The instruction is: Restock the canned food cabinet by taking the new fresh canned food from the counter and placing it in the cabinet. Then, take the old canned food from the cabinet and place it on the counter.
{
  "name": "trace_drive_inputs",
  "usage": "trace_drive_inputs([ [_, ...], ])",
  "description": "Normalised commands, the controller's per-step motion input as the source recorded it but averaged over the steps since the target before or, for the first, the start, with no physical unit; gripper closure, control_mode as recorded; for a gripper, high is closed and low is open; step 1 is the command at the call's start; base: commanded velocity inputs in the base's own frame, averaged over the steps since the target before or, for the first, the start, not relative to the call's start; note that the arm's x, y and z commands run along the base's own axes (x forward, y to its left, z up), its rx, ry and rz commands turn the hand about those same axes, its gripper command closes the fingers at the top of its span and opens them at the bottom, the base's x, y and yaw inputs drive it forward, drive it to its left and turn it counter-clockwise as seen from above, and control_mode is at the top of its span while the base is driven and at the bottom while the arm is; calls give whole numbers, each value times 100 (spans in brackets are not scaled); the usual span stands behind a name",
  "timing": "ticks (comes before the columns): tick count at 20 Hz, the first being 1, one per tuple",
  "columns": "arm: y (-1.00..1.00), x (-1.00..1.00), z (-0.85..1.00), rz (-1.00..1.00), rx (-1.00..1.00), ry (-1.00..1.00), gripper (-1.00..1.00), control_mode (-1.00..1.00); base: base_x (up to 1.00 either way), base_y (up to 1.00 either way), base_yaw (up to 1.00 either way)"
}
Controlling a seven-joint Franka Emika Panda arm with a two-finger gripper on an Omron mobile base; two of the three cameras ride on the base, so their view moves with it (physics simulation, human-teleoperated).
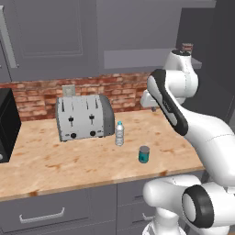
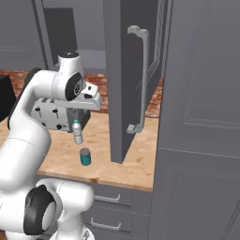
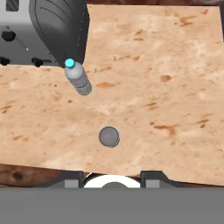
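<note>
Small teal-blue can standing on the wooden counter near the front edge, water bottle and toaster behind it, gripper high above the can, fingers spread apart, holding nothing, cabinet door open.

Landmark = toaster, standing on the counter w/ its back to the brick wall. Water bottle upright just right of toaster, a bit fwd. Teal can right of toaster & nearer counter's front edge, near the bottle, not touching. Microwave left of toaster. Wall cabinet above & right of toaster; old can on its shelf. Drawers below.
</note>
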Motion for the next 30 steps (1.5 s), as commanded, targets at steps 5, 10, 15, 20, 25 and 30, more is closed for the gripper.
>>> trace_drive_inputs([
  [5,3,-10,-7,0,0,0,-100,-100,0,0,0],
  [10,31,-20,-80,0,-10,10,-100,-100,0,0,0],
  [15,6,0,-100,0,-12,23,-100,-100,0,0,0],
  [20,0,0,-88,0,-3,11,-100,-100,0,0,0],
  [25,0,8,-78,-3,7,2,-100,-100,0,0,0],
  [30,0,14,-51,-1,3,0,-100,-100,0,0,0],
])
